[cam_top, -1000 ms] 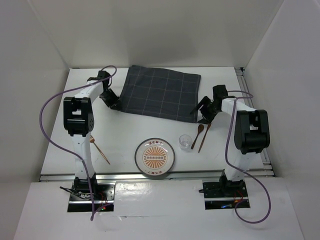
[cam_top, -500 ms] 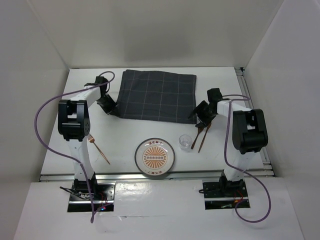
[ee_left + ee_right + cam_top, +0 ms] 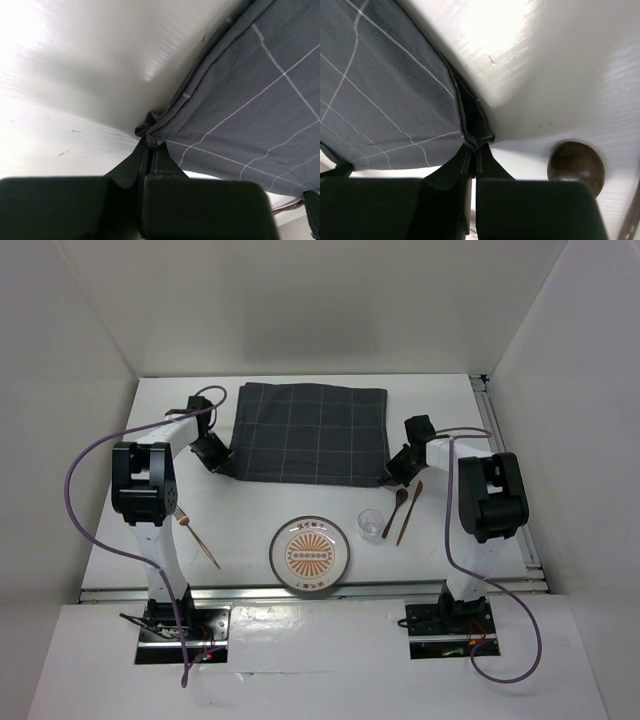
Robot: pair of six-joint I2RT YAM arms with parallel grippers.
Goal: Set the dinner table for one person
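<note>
- Dinner table [image 3: 250, 510]: white tabletop spanning the whole work area, under both arms and every item
- Dark grey checked cloth [image 3: 310, 435] spread flat on the far middle of the table, edges roughly square to the table's edges
- Left gripper [image 3: 222, 462] at the cloth's near-left corner, jaws closed tight on that corner
- In the left wrist view, corner fabric bunched into a small fold right at the fingertips [image 3: 141, 159], white tabletop just beyond
- Right gripper [image 3: 390, 472] at the cloth's near-right corner, jaws closed on the doubled hem there
- In the right wrist view, hem pinched between the two dark fingers, no gap visible
- Table directly beneath both sets of jaws, both grippers low over it; cannot tell whether fingertips touch the tabletop
- Wooden spoon [image 3: 395, 510] on the table just near-side of the right gripper, bowl end close to the jaws, apart from the cloth
- Slim wooden utensil [image 3: 409, 513] just right of the spoon, lying at a similar slant
- Clear glass [image 3: 371, 523] upright, just left of the spoon handle
- Patterned round plate [image 3: 310, 556] at the near middle of the table, apart from the cloth
- Fork [image 3: 200, 543] with a wooden handle lying diagonally, left of the plate, well apart from the left gripper
</note>
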